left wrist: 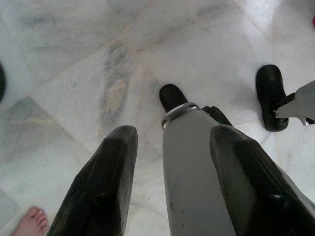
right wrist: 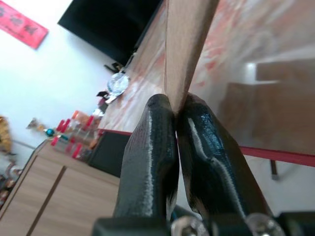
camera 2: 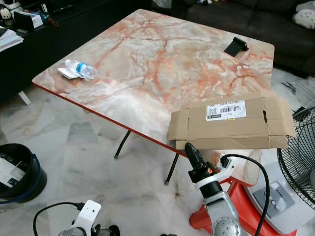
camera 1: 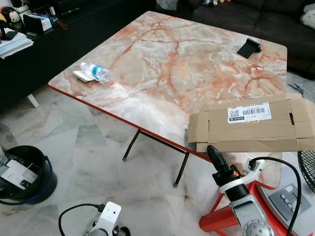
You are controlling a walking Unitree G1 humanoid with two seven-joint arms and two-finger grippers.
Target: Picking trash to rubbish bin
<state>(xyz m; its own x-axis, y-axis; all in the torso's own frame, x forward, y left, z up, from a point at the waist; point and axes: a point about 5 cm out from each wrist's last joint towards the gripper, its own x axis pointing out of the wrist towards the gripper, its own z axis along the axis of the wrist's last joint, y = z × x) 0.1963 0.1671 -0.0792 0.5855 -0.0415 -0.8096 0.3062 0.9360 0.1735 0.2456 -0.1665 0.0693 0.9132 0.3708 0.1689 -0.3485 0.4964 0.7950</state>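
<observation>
A flattened brown cardboard box with a white label is held up over the near right edge of the marble table. My right gripper is shut on the box's near edge; in the right wrist view both fingers pinch the thin cardboard. A clear plastic bottle lies on a flat wrapper at the table's left side. The black rubbish bin stands on the floor at the lower left, with papers inside. My left gripper hangs low over the floor, open and holding nothing.
A small black object rests at the table's far right corner. A red stool and a fan stand close on my right. A dark sofa is behind the table. A person's bare foot is on the floor near me.
</observation>
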